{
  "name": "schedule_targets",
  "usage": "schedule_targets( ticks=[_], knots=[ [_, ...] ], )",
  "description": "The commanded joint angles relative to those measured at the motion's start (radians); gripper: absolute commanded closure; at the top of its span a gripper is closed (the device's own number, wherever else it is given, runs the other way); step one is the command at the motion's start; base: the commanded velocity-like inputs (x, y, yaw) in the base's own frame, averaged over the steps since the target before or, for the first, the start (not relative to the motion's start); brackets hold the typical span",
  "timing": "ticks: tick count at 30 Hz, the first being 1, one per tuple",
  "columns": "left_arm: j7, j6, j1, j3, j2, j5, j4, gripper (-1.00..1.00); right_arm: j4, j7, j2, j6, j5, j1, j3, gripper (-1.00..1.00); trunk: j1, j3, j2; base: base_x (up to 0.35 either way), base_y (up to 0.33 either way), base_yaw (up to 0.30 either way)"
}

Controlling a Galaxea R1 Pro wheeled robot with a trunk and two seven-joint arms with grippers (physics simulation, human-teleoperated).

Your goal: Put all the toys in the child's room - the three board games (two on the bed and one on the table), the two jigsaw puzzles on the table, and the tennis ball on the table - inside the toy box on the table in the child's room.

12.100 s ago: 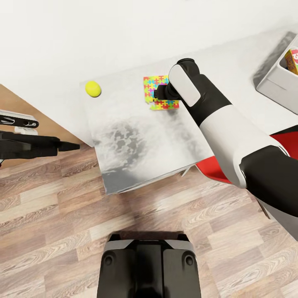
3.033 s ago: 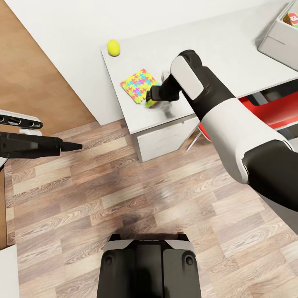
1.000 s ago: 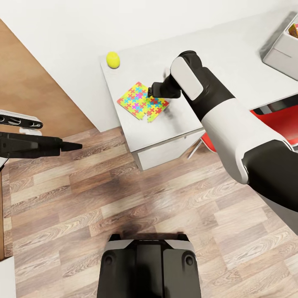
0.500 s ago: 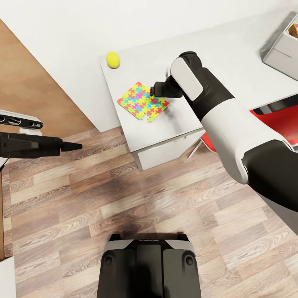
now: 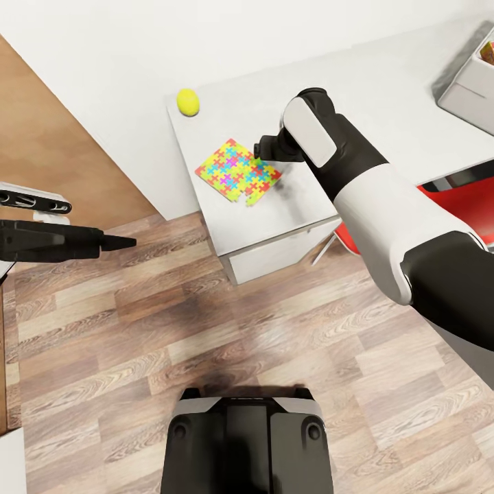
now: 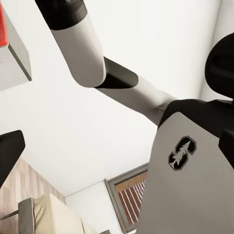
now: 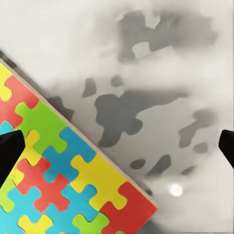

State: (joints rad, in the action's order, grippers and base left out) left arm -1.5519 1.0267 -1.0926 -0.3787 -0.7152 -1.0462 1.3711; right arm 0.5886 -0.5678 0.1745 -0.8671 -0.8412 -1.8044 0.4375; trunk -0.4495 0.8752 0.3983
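The right gripper, jaws spread wide, hovers over the thin, flat, multicoloured jigsaw puzzles on the glossy pale grey table.

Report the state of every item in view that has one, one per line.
jigsaw puzzles: flat on the table, stacked and offset, not gripped.
tennis ball: resting on the table near its far corner, untouched.
toy box: open-topped, a colourful box inside.
right gripper: open, at the puzzles' edge, holding nothing.
left gripper: out over the floor, away from the table; open or shut unclear.
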Motion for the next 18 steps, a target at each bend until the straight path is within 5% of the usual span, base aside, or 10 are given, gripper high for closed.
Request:
schedule_targets(
  ticks=[1,18],
  knots=[
    [-0.005,0.010,-0.001,-0.003,-0.001,-0.002,-0.001,-1.00,-0.001,-0.010,0.000,0.000,-0.009,-0.001,0.003,-1.00,0.000,0.001,0.002,-0.052,0.132,0.000],
    [-0.005,0.010,-0.001,-0.003,-0.001,-0.002,-0.016,-1.00,-0.020,-0.028,0.000,0.015,-0.010,-0.001,0.003,-1.00,0.000,0.001,0.002,-0.011,0.054,0.000]
  ],
)
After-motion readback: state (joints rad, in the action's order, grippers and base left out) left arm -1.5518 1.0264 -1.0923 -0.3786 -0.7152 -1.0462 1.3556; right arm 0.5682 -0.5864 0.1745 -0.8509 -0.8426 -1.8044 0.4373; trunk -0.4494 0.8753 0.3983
